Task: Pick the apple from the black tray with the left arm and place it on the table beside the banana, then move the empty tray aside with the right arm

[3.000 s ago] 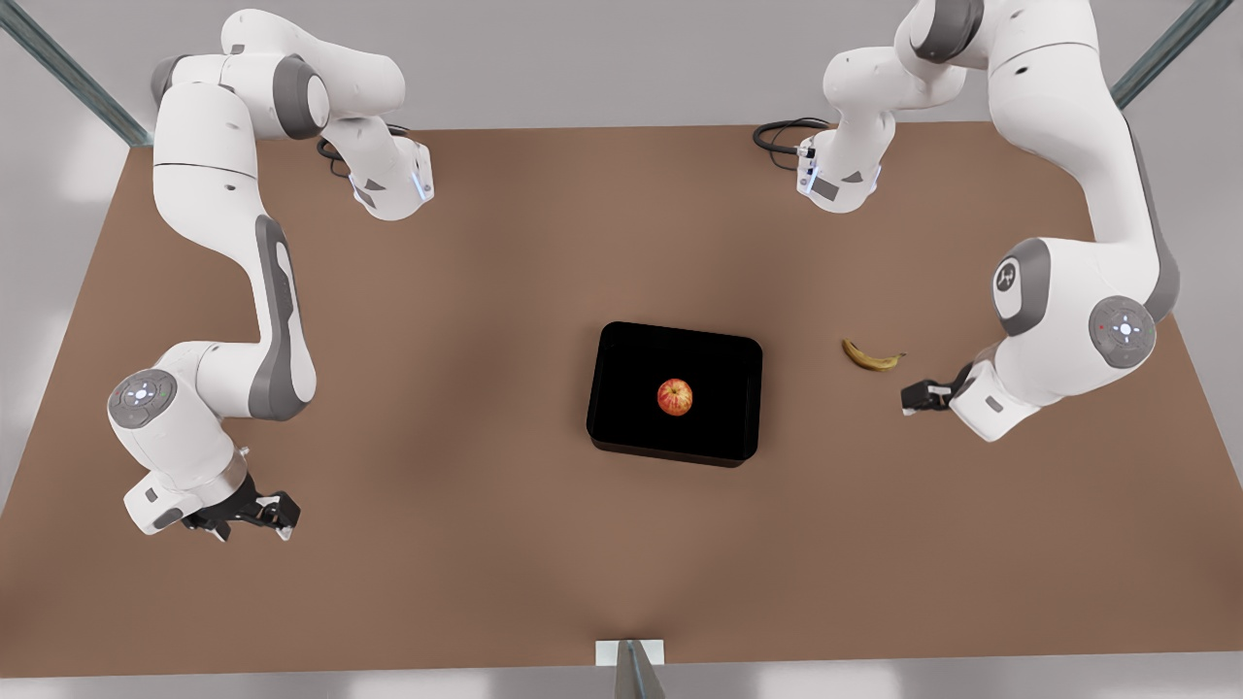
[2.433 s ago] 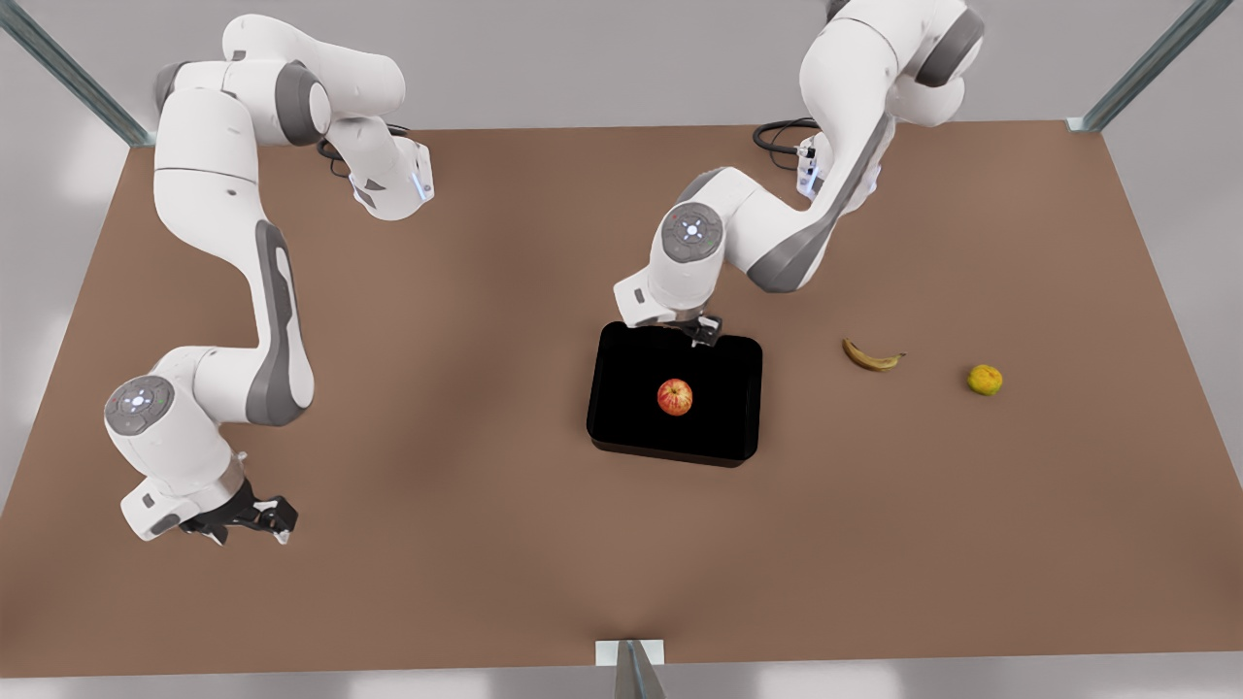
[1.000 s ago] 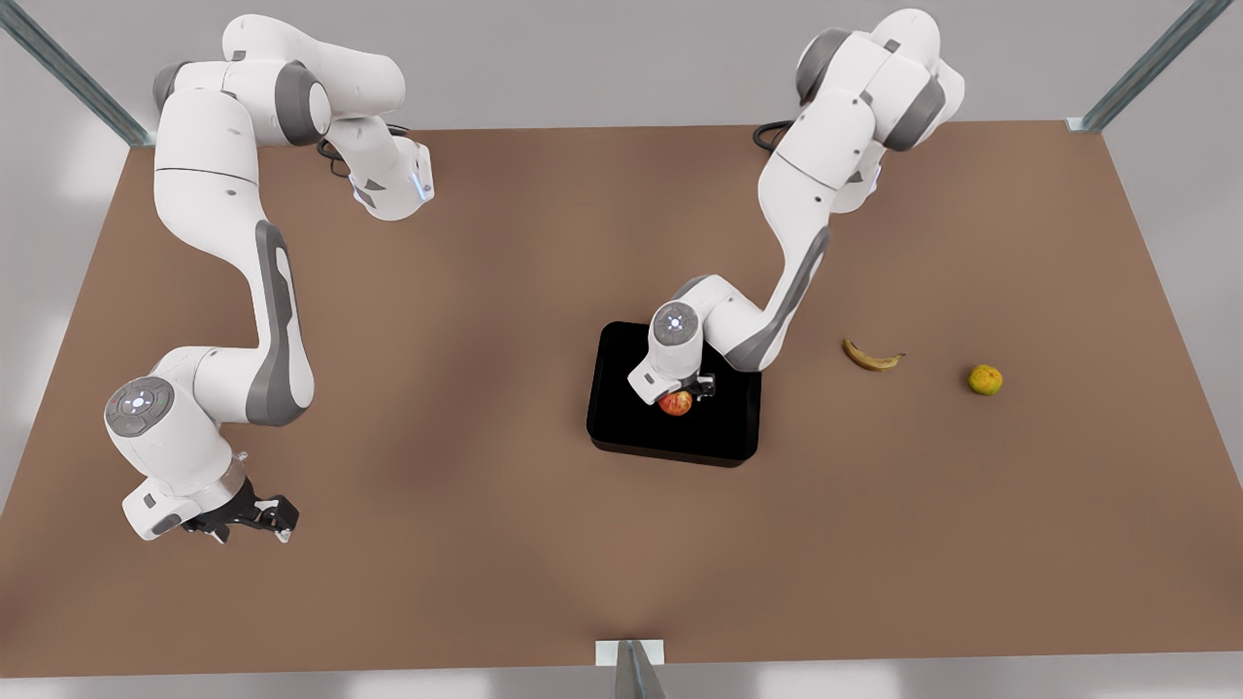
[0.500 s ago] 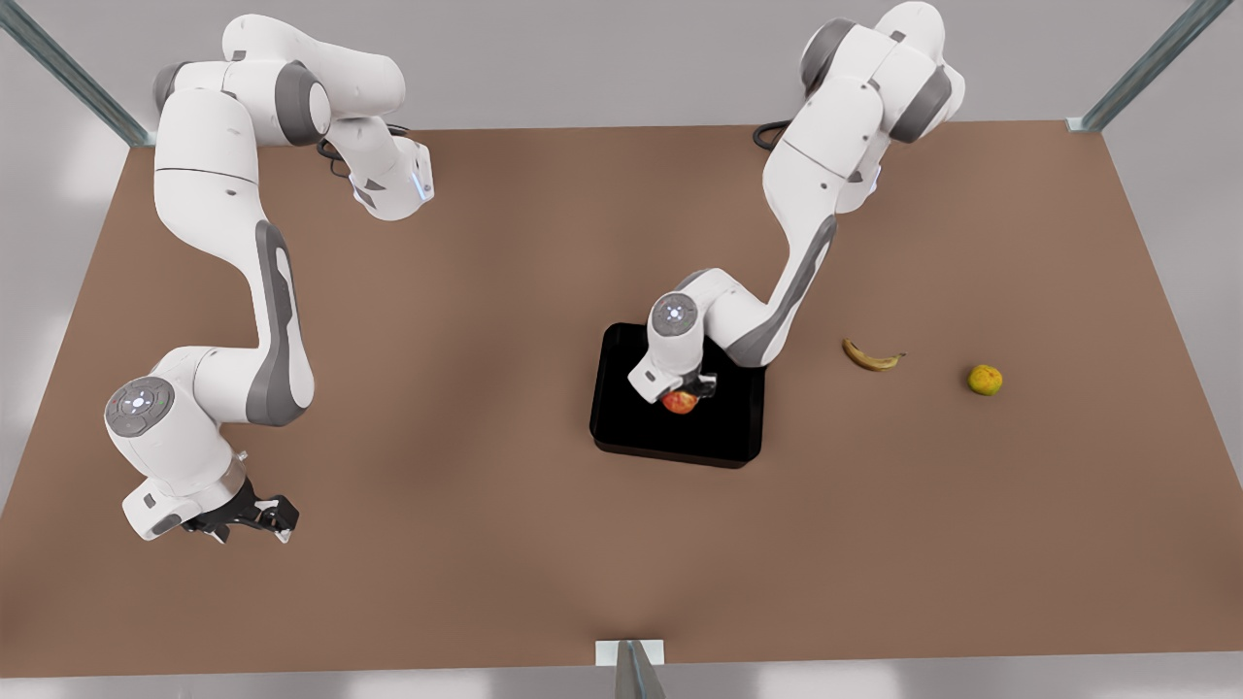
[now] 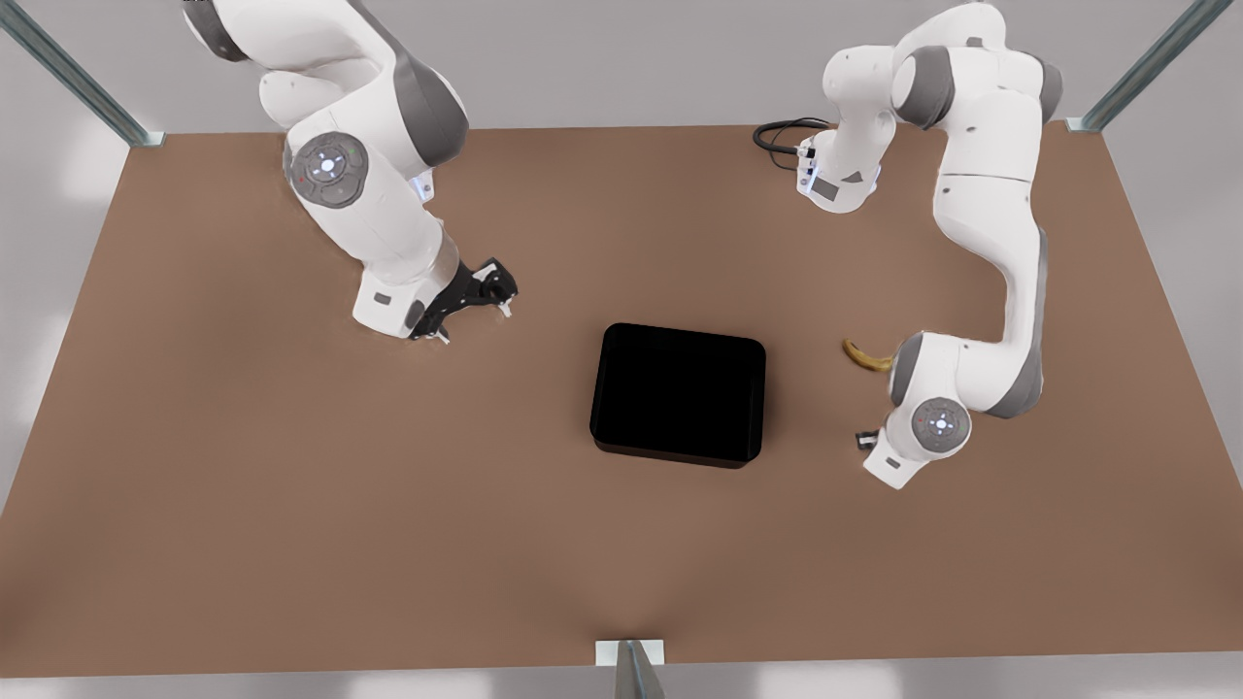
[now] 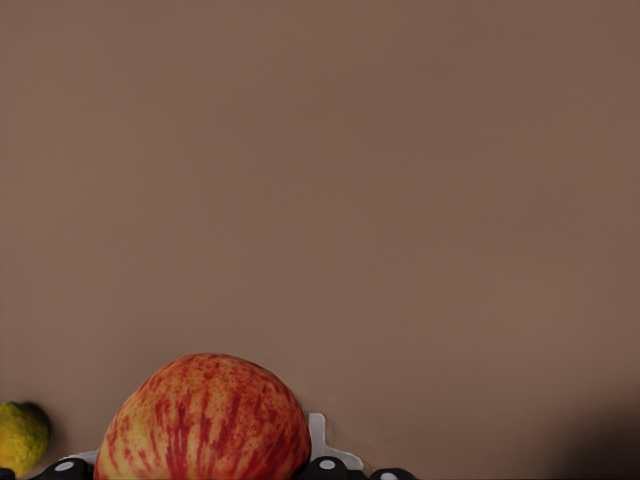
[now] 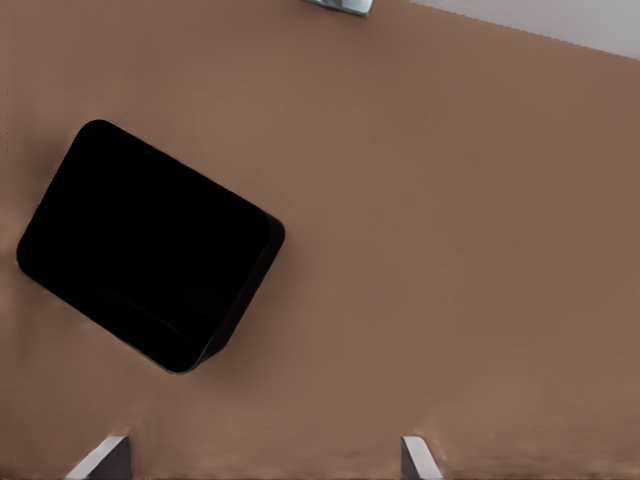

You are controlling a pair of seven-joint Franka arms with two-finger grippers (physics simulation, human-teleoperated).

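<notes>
The left gripper, beside the curved yellow banana, grasps the streaked red apple above the matte brown table; the right gripper hovers spread-fingered near the glossy black tray.

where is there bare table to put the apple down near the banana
Free: the table strip between the black tray and the banana, and the wide stretch below both in the front view. Crowded: past the banana, where the left claw holds the apple near a yellow-green fruit.
</notes>
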